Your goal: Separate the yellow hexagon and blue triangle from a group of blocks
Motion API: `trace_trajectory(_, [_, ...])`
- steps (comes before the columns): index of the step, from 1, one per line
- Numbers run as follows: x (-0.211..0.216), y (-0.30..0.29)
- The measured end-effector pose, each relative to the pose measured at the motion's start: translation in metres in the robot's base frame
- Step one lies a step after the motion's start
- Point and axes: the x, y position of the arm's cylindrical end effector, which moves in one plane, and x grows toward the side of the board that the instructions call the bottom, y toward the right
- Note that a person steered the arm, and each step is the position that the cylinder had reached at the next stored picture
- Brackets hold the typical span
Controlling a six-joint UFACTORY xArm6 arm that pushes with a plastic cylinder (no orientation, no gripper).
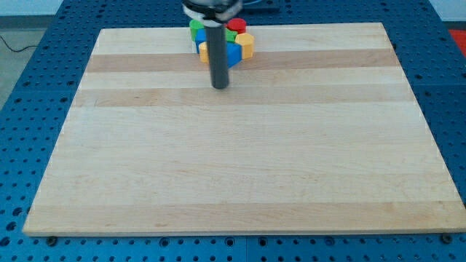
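My tip [219, 86] on wooden board [240, 160] (blue surround [44, 58])

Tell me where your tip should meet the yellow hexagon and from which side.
No gripping here, only pushing. The yellow hexagon sits on the cluster's right edge, beside the blue block. My tip is below the cluster. I'd probably press its left face, pushing rightward onto open wooden board.

Lighting is bright, even and diffuse. The wooden board [240, 160] shows no glare; shadows are faint. Focus is moderately soft throughout, without visible edge distortion.
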Motion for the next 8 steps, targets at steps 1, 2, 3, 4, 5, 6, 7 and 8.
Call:
trace_trajectory(1, [-0.001, 0.06])
trace_trajectory(2, [-0.033, 0.11])
trace_trajectory(3, [-0.066, 0.132])
trace_trajectory(4, [-0.103, 0.129])
trace_trajectory(5, [-0.118, 0.11])
trace_trajectory(6, [-0.119, 0.078])
trace_trajectory(7, [-0.119, 0.036])
trace_trajectory(8, [-0.114, 0.002])
